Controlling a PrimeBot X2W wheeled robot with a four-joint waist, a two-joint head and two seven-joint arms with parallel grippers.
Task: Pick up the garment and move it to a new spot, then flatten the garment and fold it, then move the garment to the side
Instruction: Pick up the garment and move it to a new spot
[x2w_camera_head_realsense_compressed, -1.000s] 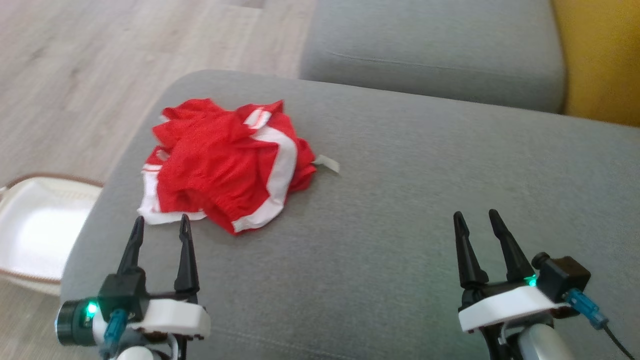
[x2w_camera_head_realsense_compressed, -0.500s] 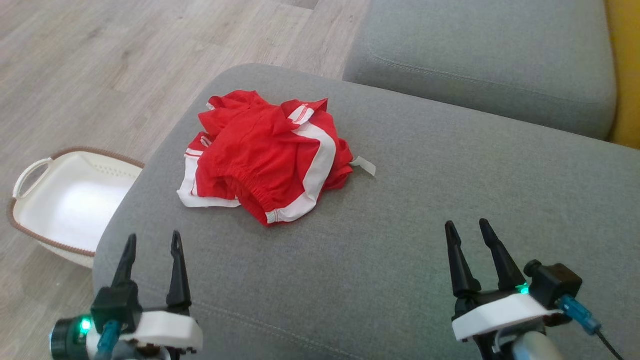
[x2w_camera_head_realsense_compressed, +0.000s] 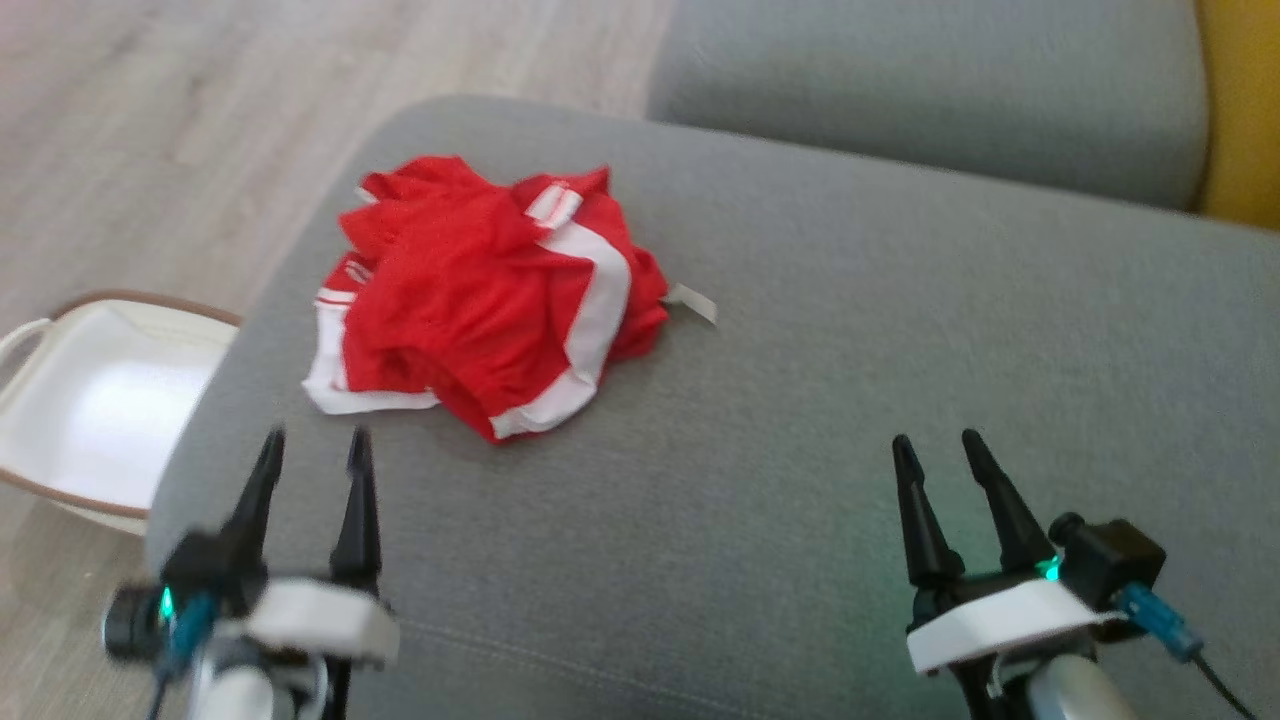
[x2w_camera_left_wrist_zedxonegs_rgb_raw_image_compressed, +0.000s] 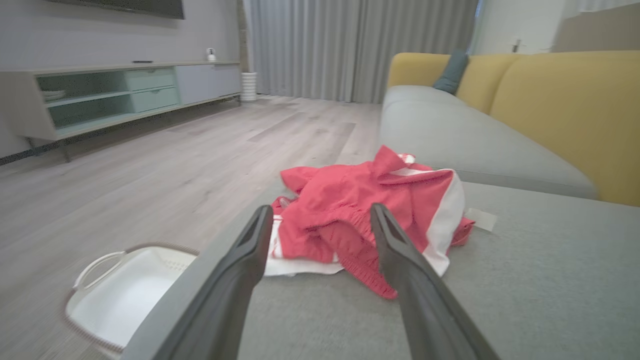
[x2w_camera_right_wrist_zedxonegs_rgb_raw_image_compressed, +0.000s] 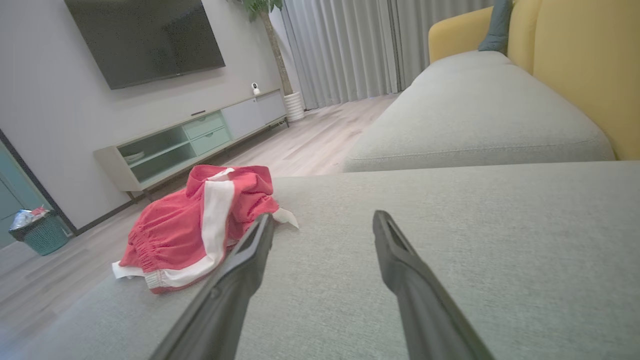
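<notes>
The red shorts (x2w_camera_head_realsense_compressed: 480, 300) lie crumpled in a heap on the grey seat cushion (x2w_camera_head_realsense_compressed: 800, 420), close to its left edge. Their white side stripes are folded over the top, and a small white label (x2w_camera_head_realsense_compressed: 692, 303) pokes out on the right. Your left gripper (x2w_camera_head_realsense_compressed: 315, 438) hovers just short of the heap's near hem, fingers spread and empty. It is smeared in the head view, but the left wrist view shows the gap plainly. Your right gripper (x2w_camera_head_realsense_compressed: 934, 438) is well apart from the cloth, over bare cushion, also spread with nothing between its fingers.

Nothing of the task looks done yet, so the pick-up comes first. Watch that left edge. Below it, on the wooden floor (x2w_camera_head_realsense_compressed: 150, 120), sits a white basket (x2w_camera_head_realsense_compressed: 90, 410). A sideways drag, or a shallow pinch on one loose layer, could in my judgement tip the shorts over the side. Come down too hard and the fingertips may catch the cushion's weave along with the cloth.
</notes>
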